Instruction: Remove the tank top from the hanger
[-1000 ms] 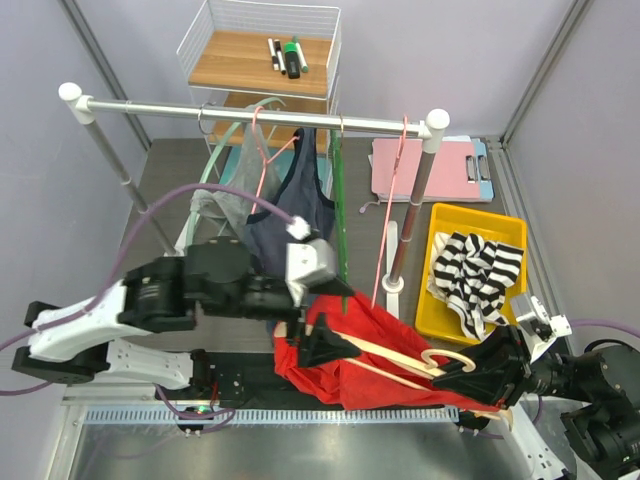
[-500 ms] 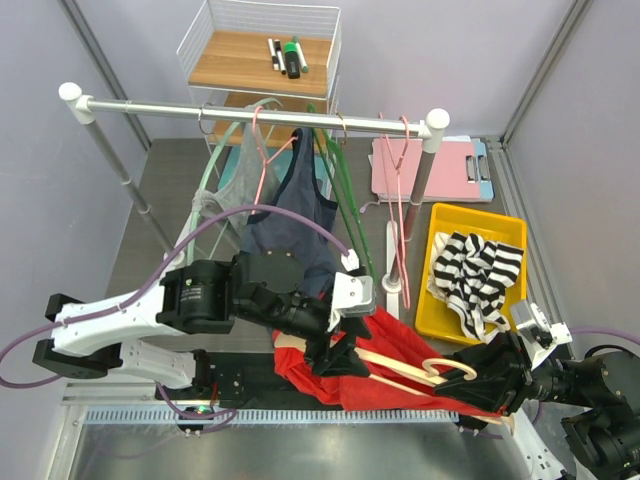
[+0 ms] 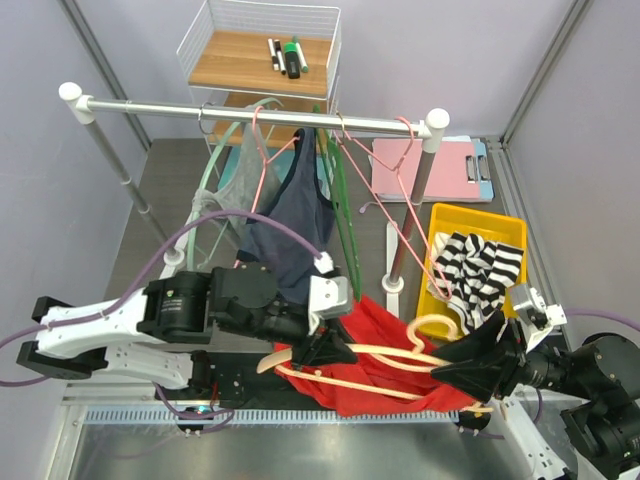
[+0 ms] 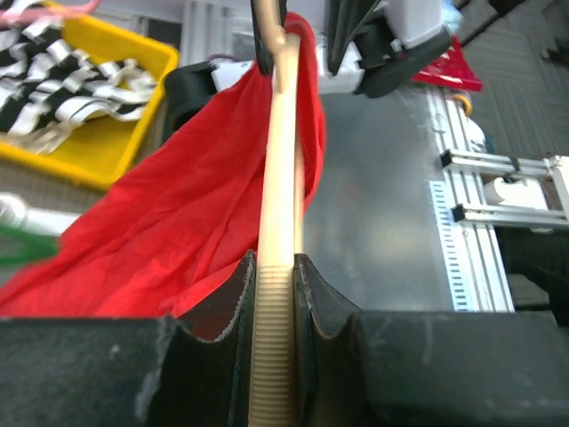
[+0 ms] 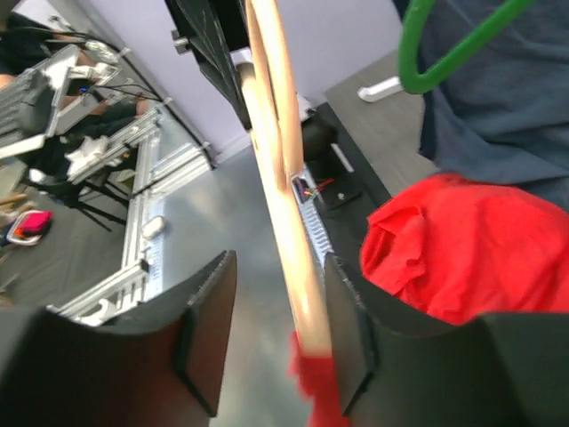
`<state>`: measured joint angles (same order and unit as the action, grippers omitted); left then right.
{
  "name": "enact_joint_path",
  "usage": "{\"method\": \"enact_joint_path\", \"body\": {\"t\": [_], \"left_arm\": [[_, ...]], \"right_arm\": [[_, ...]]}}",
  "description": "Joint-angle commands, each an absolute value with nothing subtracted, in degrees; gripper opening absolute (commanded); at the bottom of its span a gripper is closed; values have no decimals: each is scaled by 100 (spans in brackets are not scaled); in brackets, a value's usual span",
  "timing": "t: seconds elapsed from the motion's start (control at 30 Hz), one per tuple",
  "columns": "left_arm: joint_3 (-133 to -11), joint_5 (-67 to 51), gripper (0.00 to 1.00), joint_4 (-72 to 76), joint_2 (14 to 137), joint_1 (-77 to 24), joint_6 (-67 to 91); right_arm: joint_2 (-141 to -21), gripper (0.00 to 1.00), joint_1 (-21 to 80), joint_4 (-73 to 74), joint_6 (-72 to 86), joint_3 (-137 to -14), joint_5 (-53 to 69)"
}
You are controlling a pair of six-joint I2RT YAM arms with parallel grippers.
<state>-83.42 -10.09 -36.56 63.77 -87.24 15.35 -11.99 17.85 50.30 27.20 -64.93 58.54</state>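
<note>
A red tank top (image 3: 375, 345) drapes over a cream hanger (image 3: 400, 357) held low in front of the arms, hook (image 3: 436, 324) pointing up. My left gripper (image 3: 322, 350) is shut on the hanger's ribbed left end. In the left wrist view the bar (image 4: 279, 178) runs away from the left gripper (image 4: 272, 276) with red cloth (image 4: 178, 213) hanging beside it. My right gripper (image 3: 468, 366) stands open around the right end. The right wrist view shows the bar (image 5: 276, 169) between the right gripper's (image 5: 276, 331) spread jaws, close to the right one, red fabric (image 5: 462, 240) beyond.
A clothes rail (image 3: 260, 112) crosses the back with a navy top (image 3: 295, 205) and green (image 3: 340, 200) and pink hangers on it. A yellow bin (image 3: 447, 300) with striped cloth (image 3: 475, 270) sits right. Behind are a pink clipboard (image 3: 420, 165) and a wire shelf (image 3: 265, 60).
My left gripper has come down and closed on the hanger's left end. The right gripper has opened off the right end. The hanger has turned, its hook now upright.
</note>
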Motion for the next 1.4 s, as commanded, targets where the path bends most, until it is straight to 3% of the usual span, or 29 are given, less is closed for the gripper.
{"method": "enact_joint_path", "body": {"t": [0.0, 0.1, 0.2, 0.43, 0.7, 0.93, 1.2, 1.37], "left_arm": [[-7955, 325, 0, -3595, 5364, -8622, 2047], [-7673, 649, 0, -3411, 4959, -8622, 2170], [-7489, 966, 0, -3375, 4729, -8622, 2206], [-7330, 905, 0, -3067, 4798, -8622, 2145], [-7392, 1142, 0, -3137, 4703, -8622, 2153], [-7646, 1415, 0, -3498, 4035, -8622, 2180], [-7576, 1573, 0, -3884, 3033, -8622, 2355], [-7436, 1433, 0, -3859, 2480, -8622, 2469]], "right_arm": [[-1520, 61, 1811, 5799, 2110, -6960, 4722], [-1696, 75, 1811, 6318, 1890, -7083, 3825], [-1758, 80, 1811, 6389, 1916, -7145, 3367], [-1696, 83, 1811, 6398, 2021, -7251, 2858], [-1749, 86, 1811, 7452, 1977, -7357, 924], [-1389, 86, 1811, 7427, 2179, -6944, 1195], [-1248, 87, 1819, 7409, 2470, -6478, 668], [-1318, 90, 1802, 6918, 2785, -5418, 1439]]}}
